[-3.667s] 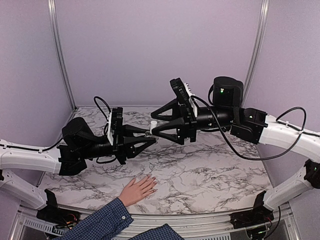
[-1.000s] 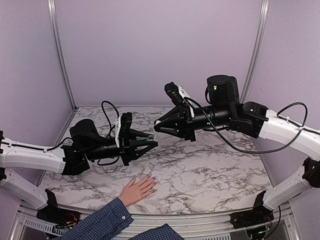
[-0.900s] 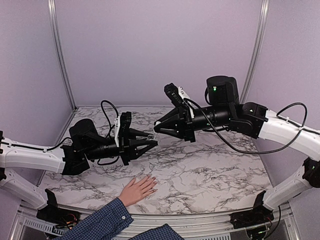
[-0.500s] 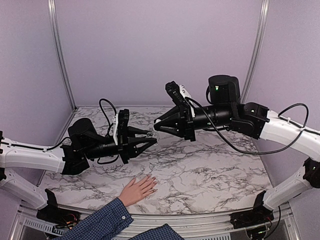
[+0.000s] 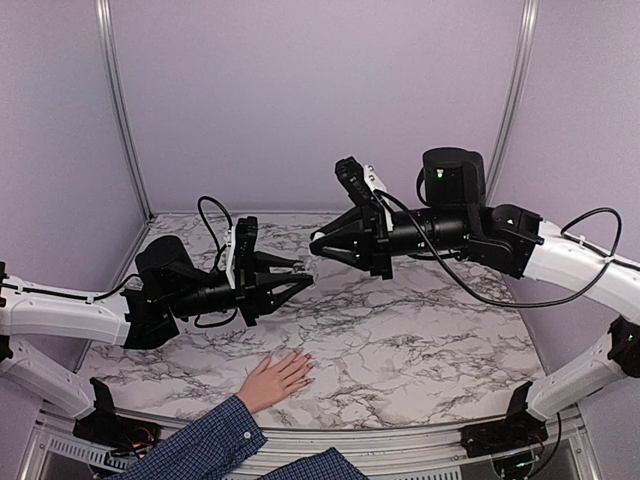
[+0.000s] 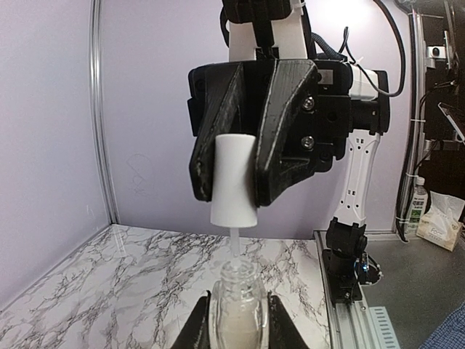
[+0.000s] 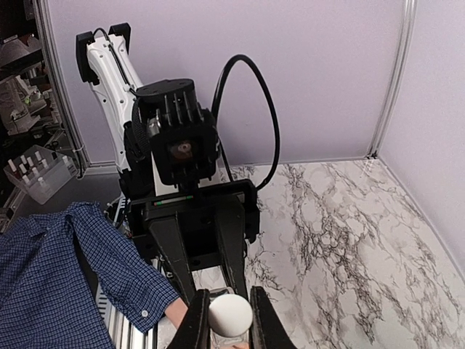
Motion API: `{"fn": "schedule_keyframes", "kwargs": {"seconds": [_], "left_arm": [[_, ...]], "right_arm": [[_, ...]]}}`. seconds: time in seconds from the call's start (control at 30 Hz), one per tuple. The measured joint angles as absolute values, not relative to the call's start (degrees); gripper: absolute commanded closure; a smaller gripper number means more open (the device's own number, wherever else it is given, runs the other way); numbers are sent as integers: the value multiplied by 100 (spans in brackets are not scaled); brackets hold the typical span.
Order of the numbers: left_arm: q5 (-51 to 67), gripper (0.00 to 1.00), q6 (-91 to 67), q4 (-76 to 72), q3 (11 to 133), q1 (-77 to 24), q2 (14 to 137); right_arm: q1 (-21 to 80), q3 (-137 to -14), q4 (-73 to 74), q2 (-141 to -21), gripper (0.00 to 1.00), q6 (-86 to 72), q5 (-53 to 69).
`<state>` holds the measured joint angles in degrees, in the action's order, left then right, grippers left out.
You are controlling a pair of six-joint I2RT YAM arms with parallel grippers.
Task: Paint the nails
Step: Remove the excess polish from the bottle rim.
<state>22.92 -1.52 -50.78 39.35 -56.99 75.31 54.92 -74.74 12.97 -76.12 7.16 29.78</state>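
- Currently the left gripper (image 5: 303, 277) is reaching in from the left, its fingers pinching a small clear glass nail-polish bottle (image 6: 236, 309) by the sides, with the bottle standing upright and its mouth open.
- The right gripper (image 5: 314, 243) is reaching in from the right, a little higher, with its fingers pressing on a white cylindrical cap (image 6: 234, 180).
- A thin clear brush stem (image 6: 235, 242) is hanging down from the cap, directly over the bottle mouth; I cannot tell whether its tip is sitting inside the neck.
- Both grippers are hovering tip to tip above the white marble-patterned table (image 5: 420, 340), near the middle of it and towards the back.
- The light-skinned human hand (image 5: 275, 380) is lying flat on the table at the near edge, palm down, with its fingers pointing up and to the right.
- The nails (image 5: 304, 363) are sitting at those fingertips, too small to make out in detail, below and well apart from both grippers.
- The blue plaid shirt sleeve (image 5: 200, 445) is coming in from the bottom left corner.
- In the right wrist view the cap top is showing between that gripper's own fingers, with the left arm facing it and the sleeve at lower left.
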Motion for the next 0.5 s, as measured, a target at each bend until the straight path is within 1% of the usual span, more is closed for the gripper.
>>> {"fn": "schedule_keyframes", "kwargs": {"seconds": [0.5], "left_arm": [[2298,100,-176,-5207,3935,-5693,7601]], "right_arm": [[5492,-7437,1304,-7550,100,735,2773]]}}
